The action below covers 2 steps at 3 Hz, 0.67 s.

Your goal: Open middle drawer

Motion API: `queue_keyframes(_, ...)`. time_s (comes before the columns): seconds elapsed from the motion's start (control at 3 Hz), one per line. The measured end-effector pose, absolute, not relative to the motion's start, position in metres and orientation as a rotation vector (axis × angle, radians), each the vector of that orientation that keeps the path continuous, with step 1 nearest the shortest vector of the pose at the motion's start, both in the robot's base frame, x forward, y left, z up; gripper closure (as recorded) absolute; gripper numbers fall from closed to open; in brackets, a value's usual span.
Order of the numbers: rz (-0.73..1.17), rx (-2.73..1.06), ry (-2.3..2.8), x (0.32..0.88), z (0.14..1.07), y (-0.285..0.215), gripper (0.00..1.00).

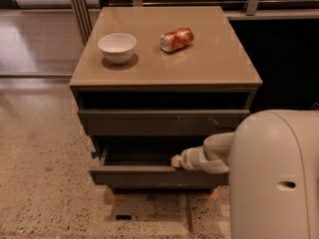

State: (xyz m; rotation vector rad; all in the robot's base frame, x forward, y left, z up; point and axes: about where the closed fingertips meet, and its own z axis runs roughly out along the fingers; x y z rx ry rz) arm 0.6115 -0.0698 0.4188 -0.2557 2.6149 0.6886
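The middle drawer (149, 176) juts out under the scratched top drawer (159, 122), and its inside is too dark to read. The gripper (175, 161) sits at its front's upper edge; I cannot tell whether it grips. A white bowl (117, 46) and a tipped can (177, 39) rest on the cabinet top (219, 63). The arm's pale casing (274, 178) hides the lower right.

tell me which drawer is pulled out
The middle drawer, sticking out beyond the scratched top drawer above it; the gripper is at its upper edge.
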Motion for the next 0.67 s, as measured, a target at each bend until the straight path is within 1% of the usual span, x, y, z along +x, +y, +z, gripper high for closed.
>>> queue_keyframes(0.67,0.829,-0.332,2.584,0.58,0.427,-0.059,1.0)
